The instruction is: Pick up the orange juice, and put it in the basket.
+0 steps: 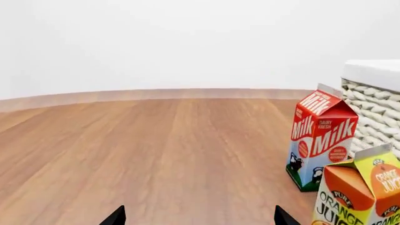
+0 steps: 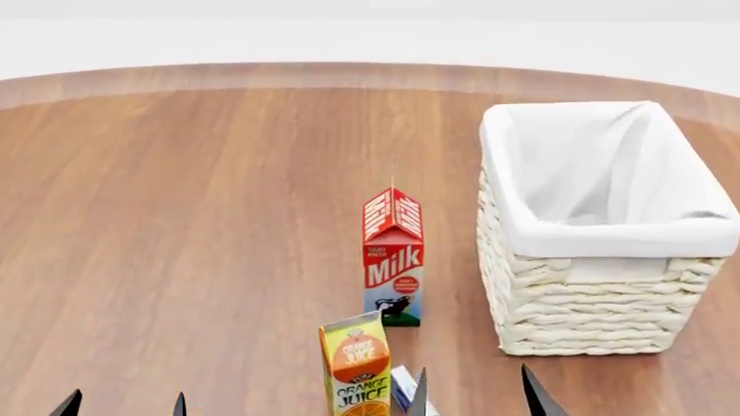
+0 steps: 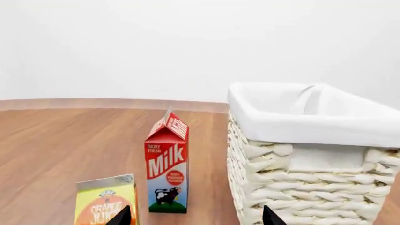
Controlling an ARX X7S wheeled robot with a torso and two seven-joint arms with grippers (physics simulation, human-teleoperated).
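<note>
On wooden table (image 2: 208,217), cartons beside basket (image 2: 601,260).

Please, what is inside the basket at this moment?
The basket shows only its white cloth liner; no carton lies on the visible part. Its near wall hides the bottom close to that wall, so that corner cannot be checked.

The head view looks forward and down from above onto the wooden worktop (image 2: 208,217), taking in the whole basket (image 2: 578,321), the milk carton (image 2: 393,260) and the orange juice (image 2: 355,364) near its lower edge. Both wrist views sit low, close to the worktop, facing level toward the pale wall. The left wrist view catches the milk carton (image 1: 320,138), orange juice (image 1: 362,192) and basket (image 1: 375,112) at one edge. The right wrist view shares all three: milk carton (image 3: 166,164), orange juice (image 3: 106,201), basket (image 3: 306,178).
</note>
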